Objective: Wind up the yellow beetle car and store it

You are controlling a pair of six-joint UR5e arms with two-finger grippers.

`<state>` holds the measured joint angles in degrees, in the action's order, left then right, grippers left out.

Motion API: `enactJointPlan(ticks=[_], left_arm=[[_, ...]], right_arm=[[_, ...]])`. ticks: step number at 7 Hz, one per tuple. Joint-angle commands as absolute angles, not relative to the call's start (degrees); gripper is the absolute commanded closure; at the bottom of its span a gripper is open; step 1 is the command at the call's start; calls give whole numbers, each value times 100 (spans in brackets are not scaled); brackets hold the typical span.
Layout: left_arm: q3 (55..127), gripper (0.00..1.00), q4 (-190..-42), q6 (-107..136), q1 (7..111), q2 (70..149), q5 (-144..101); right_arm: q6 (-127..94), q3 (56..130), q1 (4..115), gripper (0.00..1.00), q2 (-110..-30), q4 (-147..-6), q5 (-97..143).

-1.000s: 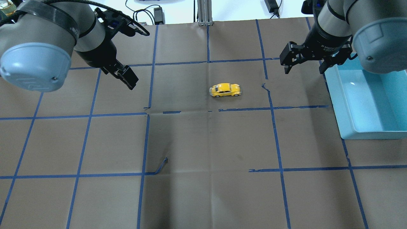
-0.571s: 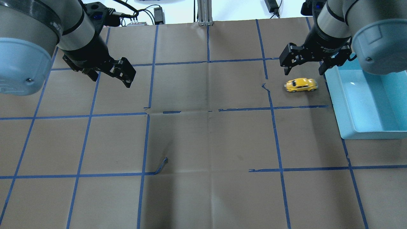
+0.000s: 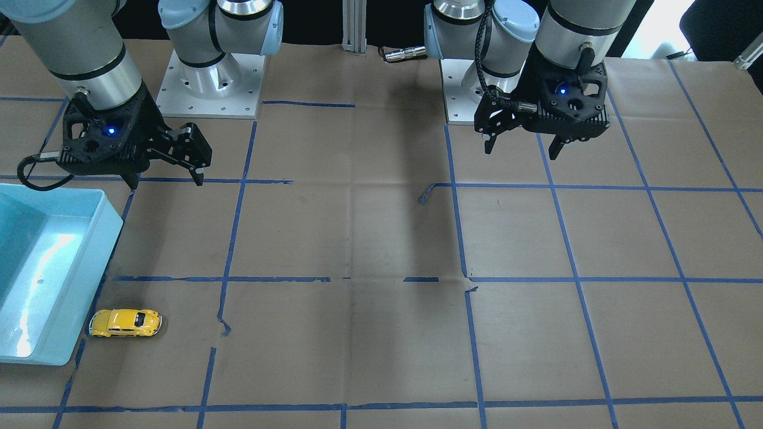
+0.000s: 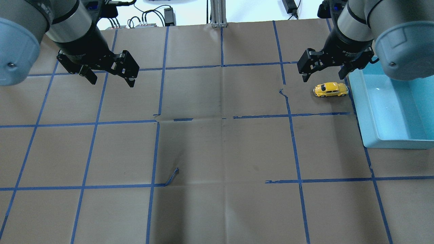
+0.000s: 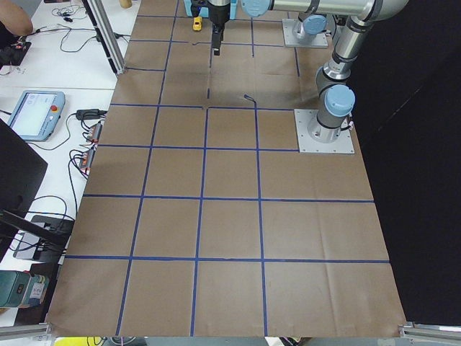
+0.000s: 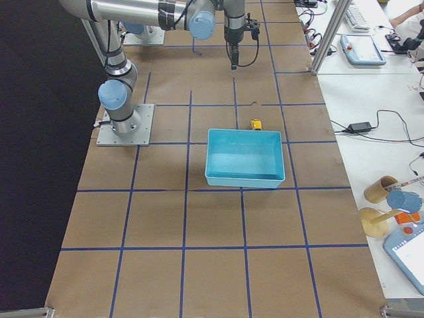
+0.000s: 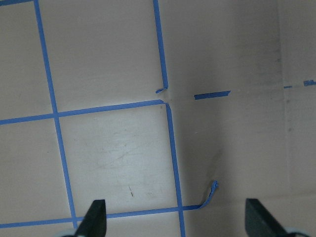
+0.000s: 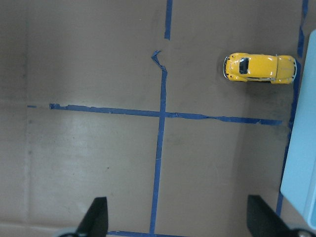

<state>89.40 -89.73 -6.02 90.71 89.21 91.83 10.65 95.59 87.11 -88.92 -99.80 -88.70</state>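
Overhead exterior: yellow beetle car (image 4: pixel 330 89) just beside the blue bin (image 4: pixel 360 112), perhaps touching it. Right gripper (image 4: pixel 323 77) near the bin, left gripper (image 4: pixel 112 82) well apart from it, both spread, empty. Light, slick, rolls; pinch across its doors.

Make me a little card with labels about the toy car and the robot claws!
car: small glossy yellow toy beetle car, on its wheels on the brown paper table
tray: light blue plastic tray, right beside the car
right claw: open, holding nothing, near the car
left claw: open, holding nothing, far away
stored: not yet
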Motion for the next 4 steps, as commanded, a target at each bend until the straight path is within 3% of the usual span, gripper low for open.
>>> enactJointPlan(ticks=[1,4], left_arm=[[8947,0,-8982,-598,9062,8903,9176],[8947,0,-9079,-633,9000,8877,9176]], right_arm=[[2937,9562,8675,0,-8868,-9993,-8790],[6044,9562,8657,0,-8825,-9993,-8719]])
